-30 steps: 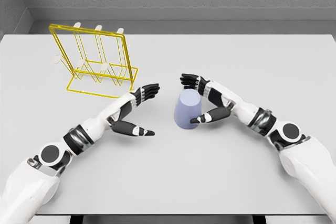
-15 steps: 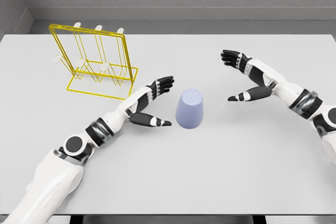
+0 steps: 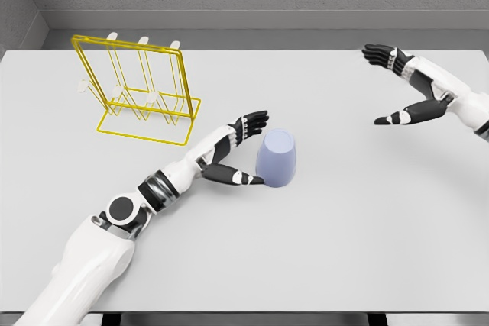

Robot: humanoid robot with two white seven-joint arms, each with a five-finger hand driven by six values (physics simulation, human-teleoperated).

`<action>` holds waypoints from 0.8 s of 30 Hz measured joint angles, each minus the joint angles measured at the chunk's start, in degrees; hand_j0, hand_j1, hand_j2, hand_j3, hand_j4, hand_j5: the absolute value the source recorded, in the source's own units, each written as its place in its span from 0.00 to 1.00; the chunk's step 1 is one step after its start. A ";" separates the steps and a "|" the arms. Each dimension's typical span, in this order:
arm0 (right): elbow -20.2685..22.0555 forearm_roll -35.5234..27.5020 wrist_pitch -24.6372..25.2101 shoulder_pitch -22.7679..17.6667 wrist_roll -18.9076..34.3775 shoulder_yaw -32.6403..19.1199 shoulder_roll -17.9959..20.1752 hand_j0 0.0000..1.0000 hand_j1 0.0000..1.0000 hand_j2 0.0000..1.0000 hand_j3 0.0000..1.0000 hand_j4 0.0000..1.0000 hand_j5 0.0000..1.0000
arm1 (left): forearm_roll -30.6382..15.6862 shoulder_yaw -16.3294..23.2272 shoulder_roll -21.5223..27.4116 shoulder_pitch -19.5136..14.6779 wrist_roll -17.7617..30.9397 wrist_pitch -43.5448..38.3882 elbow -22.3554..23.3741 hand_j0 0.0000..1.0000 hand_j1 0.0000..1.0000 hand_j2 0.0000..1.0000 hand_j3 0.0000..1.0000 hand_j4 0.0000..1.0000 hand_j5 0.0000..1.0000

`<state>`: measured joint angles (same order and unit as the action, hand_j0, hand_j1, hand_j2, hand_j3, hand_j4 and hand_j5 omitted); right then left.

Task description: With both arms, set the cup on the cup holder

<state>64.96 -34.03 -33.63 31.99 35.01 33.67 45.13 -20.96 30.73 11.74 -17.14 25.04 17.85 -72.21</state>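
I've got the left robot hand (image 3: pixel 243 150) spread, thumb and fingers flanking the cup (image 3: pixel 276 158) at its 9 o'clock, not yet closed. Cup sits inverted mid-counter (image 3: pixel 321 250). I'd wrap low and square before lifting. Right robot hand (image 3: pixel 403 85) spread at 2 o'clock, well apart. Count: one cup, one holder (image 3: pixel 141 89) at 11 o'clock.

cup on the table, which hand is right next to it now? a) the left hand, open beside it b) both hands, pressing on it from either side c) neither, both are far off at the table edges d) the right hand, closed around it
a: the left hand sits open right beside the cup, fingers and thumb spread toward it, while the right hand is open far off at the right.
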 measured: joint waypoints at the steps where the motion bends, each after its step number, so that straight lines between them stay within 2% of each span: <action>1: -0.03 4.39 -0.40 0.44 0.00 -0.02 0.72 1.00 1.00 1.00 1.00 1.00 1.00 | 0.02 0.25 -0.02 0.00 0.03 0.00 0.00 1.00 1.00 1.00 1.00 1.00 1.00; 4: -0.05 19.17 -1.10 2.11 0.01 -0.11 2.00 1.00 1.00 1.00 1.00 1.00 1.00 | 0.06 1.05 0.00 0.00 0.07 -0.01 0.00 1.00 1.00 1.00 1.00 1.00 1.00; 7: -0.13 25.36 -1.36 3.78 0.01 -0.35 3.15 1.00 1.00 1.00 1.00 1.00 1.00 | 0.08 1.42 -0.04 -0.17 0.09 -0.01 0.00 1.00 1.00 1.00 1.00 1.00 1.00; 11: -1.84 28.03 -1.47 6.24 0.01 -0.46 4.14 1.00 1.00 1.00 1.00 1.00 1.00 | 0.09 1.65 -0.41 -0.26 0.07 -0.07 0.01 1.00 1.00 1.00 1.00 1.00 1.00; 24: -2.16 29.09 -1.52 6.77 0.02 -0.12 3.73 1.00 1.00 1.00 1.00 1.00 1.00 | 1.22 2.17 -2.15 -0.79 0.01 -0.18 0.17 1.00 1.00 1.00 1.00 1.00 1.00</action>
<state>62.80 -4.95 -35.15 38.76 35.02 33.56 48.86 -19.74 32.90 9.59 -17.93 25.05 17.67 -72.03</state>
